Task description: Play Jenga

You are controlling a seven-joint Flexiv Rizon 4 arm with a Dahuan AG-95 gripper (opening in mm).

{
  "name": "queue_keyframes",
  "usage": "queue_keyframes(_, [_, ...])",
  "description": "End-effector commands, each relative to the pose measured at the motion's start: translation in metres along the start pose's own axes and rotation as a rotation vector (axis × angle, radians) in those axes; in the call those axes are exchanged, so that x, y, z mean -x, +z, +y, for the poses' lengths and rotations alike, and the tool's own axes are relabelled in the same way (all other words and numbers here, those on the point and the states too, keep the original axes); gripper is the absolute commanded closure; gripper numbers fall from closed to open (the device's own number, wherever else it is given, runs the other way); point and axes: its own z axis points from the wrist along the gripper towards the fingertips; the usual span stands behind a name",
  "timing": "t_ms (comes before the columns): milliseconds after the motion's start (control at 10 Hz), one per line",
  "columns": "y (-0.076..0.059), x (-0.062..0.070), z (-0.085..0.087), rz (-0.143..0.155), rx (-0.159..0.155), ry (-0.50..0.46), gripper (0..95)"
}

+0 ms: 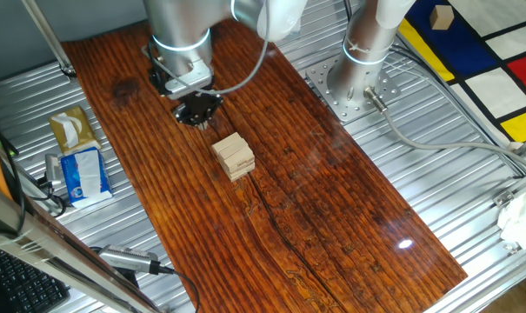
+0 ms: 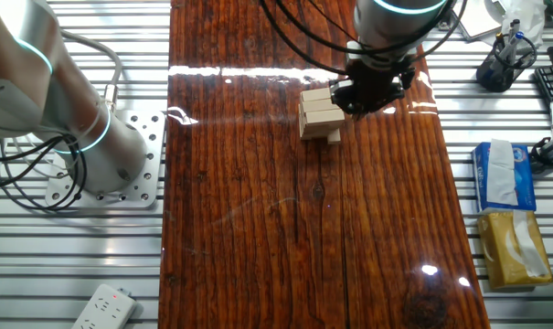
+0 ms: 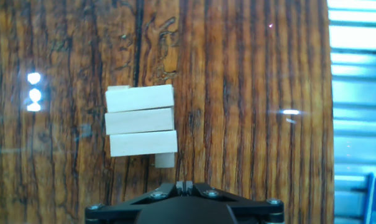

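The pincer [image 3: 184, 184] has its 2 fingers pressed together with nothing between them. It hangs above the dark wooden table [image 1: 332, 209], clear of the Jenga tower [image 3: 142, 120], which stands just ahead of the fingertips in the hand view. The top layer shows 3 blocks side by side; 1 lower block [image 3: 165, 160] pokes out toward the pincer. No writing on the blocks can be read.

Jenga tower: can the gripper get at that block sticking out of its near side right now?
Probably yes. The gripper hangs beside the Jenga tower, fingers together, facing the protruding block. Only bare wooden tabletop lies between them. The tissue packets sit well off to the side.
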Motion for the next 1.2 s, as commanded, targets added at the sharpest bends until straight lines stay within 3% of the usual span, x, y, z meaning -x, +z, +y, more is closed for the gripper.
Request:
queue_keyframes(100, [0.001, 0.001, 0.0, 0.003, 0.005, -0.011, 95.0])
queue_keyframes(600, [0.005, 0.0, 0.001, 0.013, 0.016, -0.004, 95.0])
queue_keyframes(900, [0.011, 0.0, 0.002, 0.047, 0.022, -0.018, 95.0])
queue_keyframes(1200, [0.011, 0.0, 0.002, 0.047, 0.031, 0.015, 95.0])
